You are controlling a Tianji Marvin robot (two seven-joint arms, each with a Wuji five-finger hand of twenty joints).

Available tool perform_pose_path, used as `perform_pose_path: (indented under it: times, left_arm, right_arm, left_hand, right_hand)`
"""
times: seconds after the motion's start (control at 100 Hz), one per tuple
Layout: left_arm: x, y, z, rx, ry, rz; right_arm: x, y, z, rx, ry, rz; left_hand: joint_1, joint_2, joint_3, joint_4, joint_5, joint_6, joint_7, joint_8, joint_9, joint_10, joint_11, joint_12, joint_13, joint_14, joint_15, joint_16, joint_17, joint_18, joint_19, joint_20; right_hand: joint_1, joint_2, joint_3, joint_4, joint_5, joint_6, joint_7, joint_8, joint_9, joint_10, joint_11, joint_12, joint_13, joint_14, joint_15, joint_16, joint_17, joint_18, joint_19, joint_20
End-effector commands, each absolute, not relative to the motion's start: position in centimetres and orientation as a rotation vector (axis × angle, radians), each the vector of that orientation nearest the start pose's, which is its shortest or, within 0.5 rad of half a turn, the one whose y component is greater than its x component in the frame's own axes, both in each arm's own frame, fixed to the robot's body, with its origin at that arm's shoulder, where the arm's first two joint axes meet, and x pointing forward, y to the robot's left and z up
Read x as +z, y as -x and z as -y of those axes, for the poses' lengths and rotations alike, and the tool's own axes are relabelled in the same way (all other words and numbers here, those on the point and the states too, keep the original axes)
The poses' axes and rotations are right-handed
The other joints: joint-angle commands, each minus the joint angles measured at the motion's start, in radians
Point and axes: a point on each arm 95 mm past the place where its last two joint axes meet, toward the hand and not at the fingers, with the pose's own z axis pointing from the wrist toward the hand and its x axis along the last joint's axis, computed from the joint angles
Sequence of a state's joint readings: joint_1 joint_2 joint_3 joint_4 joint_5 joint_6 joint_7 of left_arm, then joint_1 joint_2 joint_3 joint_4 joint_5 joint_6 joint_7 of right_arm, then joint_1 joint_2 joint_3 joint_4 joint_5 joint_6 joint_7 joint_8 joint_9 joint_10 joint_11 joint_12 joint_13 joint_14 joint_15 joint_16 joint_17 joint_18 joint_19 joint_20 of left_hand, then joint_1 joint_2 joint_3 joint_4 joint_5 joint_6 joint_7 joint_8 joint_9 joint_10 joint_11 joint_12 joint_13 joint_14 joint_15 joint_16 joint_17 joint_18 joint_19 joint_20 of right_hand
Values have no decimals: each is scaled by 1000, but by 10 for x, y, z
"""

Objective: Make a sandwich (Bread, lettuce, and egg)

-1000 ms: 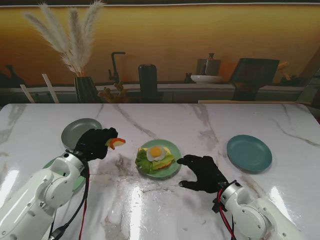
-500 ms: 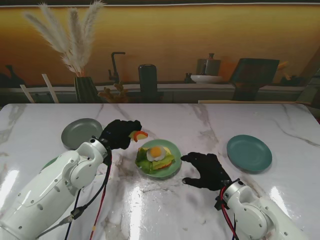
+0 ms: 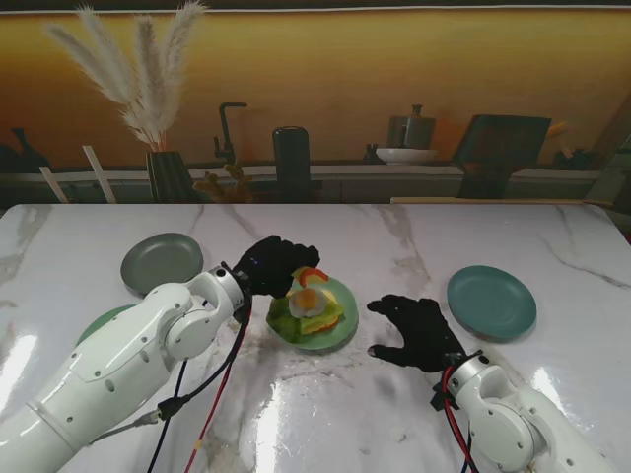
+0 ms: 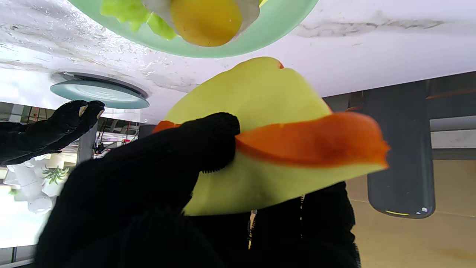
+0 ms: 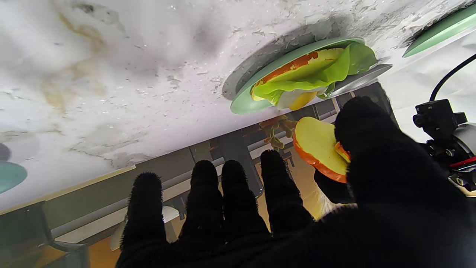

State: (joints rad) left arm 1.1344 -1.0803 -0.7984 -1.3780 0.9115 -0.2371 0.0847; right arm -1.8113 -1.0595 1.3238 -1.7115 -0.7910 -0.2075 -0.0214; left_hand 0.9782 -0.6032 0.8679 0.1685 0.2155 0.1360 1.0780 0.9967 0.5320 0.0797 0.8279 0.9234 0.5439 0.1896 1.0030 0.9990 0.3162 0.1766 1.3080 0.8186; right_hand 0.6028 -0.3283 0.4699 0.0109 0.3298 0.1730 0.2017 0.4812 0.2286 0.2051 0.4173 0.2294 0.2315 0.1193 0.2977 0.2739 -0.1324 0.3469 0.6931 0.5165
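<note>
A light green plate [image 3: 342,327] in the middle of the table carries a bread slice, lettuce [image 3: 282,321] and a fried egg [image 3: 309,300]. My left hand [image 3: 266,266] is shut on a second bread slice [image 3: 312,274] with an orange crust and holds it just above the egg. The left wrist view shows that bread slice [image 4: 260,141] pinched in black-gloved fingers [image 4: 174,163], with the egg [image 4: 204,18] and plate [image 4: 282,33] beyond it. My right hand [image 3: 419,332] hovers open, fingers spread, to the right of the plate. The right wrist view shows the stack [image 5: 308,80] and the held slice [image 5: 319,150].
A teal plate [image 3: 491,301] lies at the right. A grey plate [image 3: 158,262] sits at the left, farther from me, and a green plate's edge [image 3: 104,320] shows beside my left arm. A vase of pampas grass [image 3: 168,175] stands beyond the table's far edge.
My left hand has carried the bread slice rightward from beside the grey plate to just above the egg. My right hand has drifted slightly right and away from the plate.
</note>
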Motion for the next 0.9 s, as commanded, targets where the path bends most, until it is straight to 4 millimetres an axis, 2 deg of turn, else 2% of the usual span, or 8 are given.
perform_pose_path:
  times: [0.0, 0.17, 0.41, 0.89]
  left_arm:
    - [-288, -464, 100, -1752, 760, -1803]
    - [-289, -474, 106, -1740, 706, -1836]
    - [-301, -483, 109, -1719, 670, -1888]
    - [-318, -476, 110, -1727, 644, -2006]
  right_arm:
    - [-349, -330, 8, 1723, -1407, -1515]
    - [-348, -329, 10, 1719, -1405, -1513]
    - [-349, -329, 12, 1718, -1407, -1511]
    - [-348, -330, 12, 1729, -1412, -1513]
  left_hand:
    - [76, 34, -10, 15, 15, -11, 24, 8, 8, 6, 51, 6, 8, 14, 22, 31, -11, 7, 5, 14]
    - [77, 35, -13, 17, 11, -10, 26, 10, 5, 7, 52, 9, 3, 14, 23, 31, -16, 7, 5, 18]
    - [74, 40, -23, 17, 4, -12, 29, 12, -5, 5, 49, 11, -8, 16, 22, 31, -28, 5, 1, 22]
    - [49, 32, -26, 27, 5, -17, 20, 1, -15, 5, 19, -11, -22, 30, -24, 26, -57, 18, -35, 16]
  right_hand:
    - [30, 30, -19, -20, 15, -10, 7, -4, -5, -4, 13, 7, -38, -22, 8, 9, -16, 7, -25, 13]
    - [31, 30, -18, -20, 16, -7, 8, -4, -5, -3, 12, 7, -38, -22, 9, 8, -17, 8, -26, 13]
    - [34, 32, -19, -19, 19, -7, 10, -3, -5, -4, 11, 7, -39, -23, 9, 8, -17, 5, -29, 13]
    - [41, 39, -24, -18, 21, -8, 12, -2, -3, -6, 13, 7, -40, -24, 11, 8, -15, 1, -25, 17]
